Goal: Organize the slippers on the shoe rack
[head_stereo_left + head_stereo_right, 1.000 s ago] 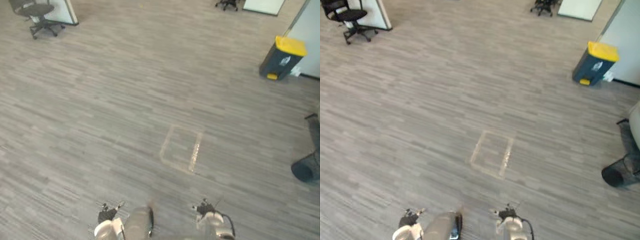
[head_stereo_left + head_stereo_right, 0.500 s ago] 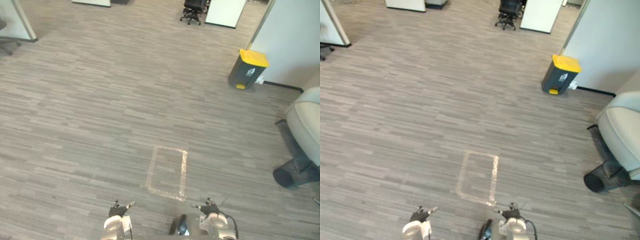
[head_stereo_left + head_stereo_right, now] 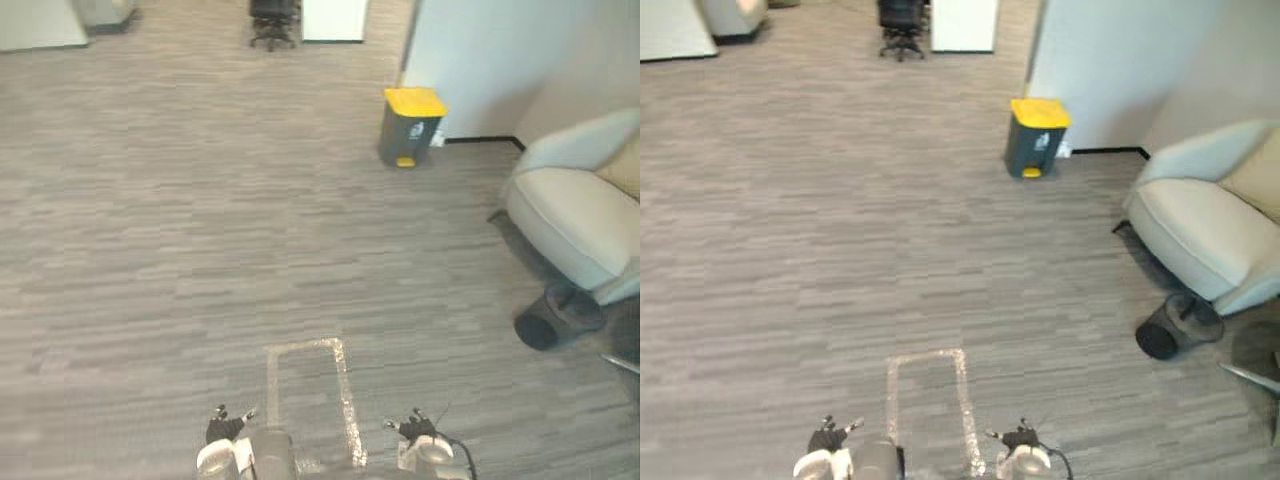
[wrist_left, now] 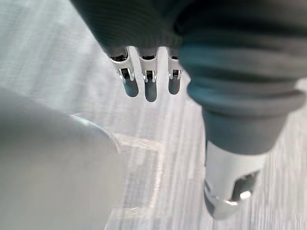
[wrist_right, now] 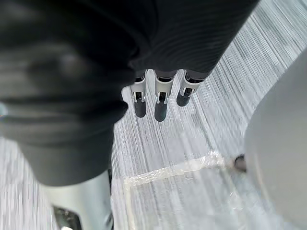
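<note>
Down at the near edge of the floor (image 3: 180, 220) the left hand (image 3: 222, 432) and the right hand (image 3: 416, 430) hang low, one on each side, both aimed at the floor and well apart from each other. Seen from its own wrist, the left hand has its fingers (image 4: 149, 88) straight and side by side in a row, dark tips toward the floor, with the thumb (image 4: 230, 187) standing apart from them; it is relaxed and holds nothing. Seen from the right wrist, that hand's fingers (image 5: 160, 103) are likewise straight and loosely spread in a row, its thumb (image 5: 86, 201) off to one side, and nothing lies between them.

Between the two hands a taped rectangle (image 3: 305, 400) is marked on the floor, its long axis running away from the robot. Farther off, by the foot of a pale wall (image 3: 480, 60), stands a dark bin (image 3: 410, 125) with a yellow lid. Along the right side of the floor sits a pale armchair (image 3: 575, 210), and just beside its near corner a black wastebasket (image 3: 555, 315) stands upright. At the far edge stands a black office chair (image 3: 272, 20)
</note>
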